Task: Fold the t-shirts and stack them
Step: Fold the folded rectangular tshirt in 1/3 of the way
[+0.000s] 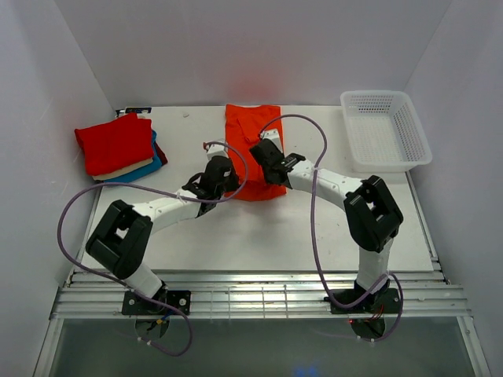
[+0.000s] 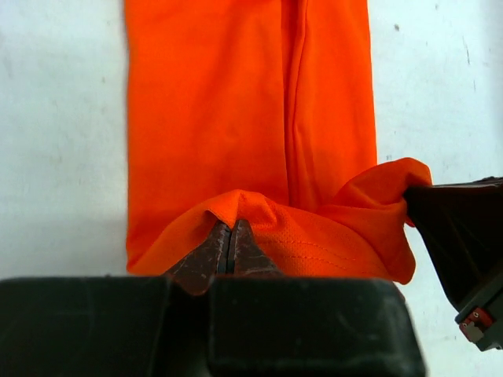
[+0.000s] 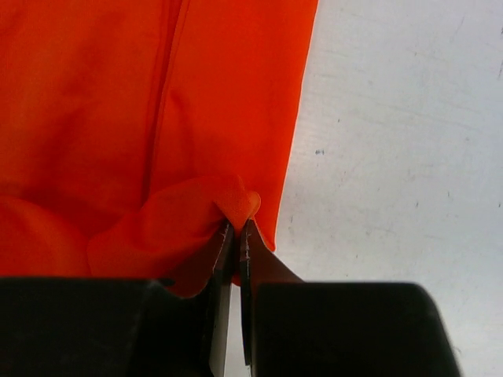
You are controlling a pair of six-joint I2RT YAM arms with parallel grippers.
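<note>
The bright orange t-shirt (image 1: 251, 133) lies as a long narrow strip in the middle of the table, running away from me. My left gripper (image 1: 222, 170) is shut on its near hem at the left corner (image 2: 236, 206). My right gripper (image 1: 266, 155) is shut on the near hem at the right corner (image 3: 240, 206). Both corners are lifted and bunched above the rest of the shirt. My right gripper also shows at the right edge of the left wrist view (image 2: 464, 236). A stack of folded shirts sits at the back left: red (image 1: 115, 142) on top, cream (image 1: 126, 169) under it, teal-blue (image 1: 149, 165) at the bottom.
A white plastic mesh basket (image 1: 385, 129) stands at the back right. A small dark object (image 1: 135, 111) lies at the back edge behind the stack. White walls enclose the table on three sides. Purple cables loop off both arms.
</note>
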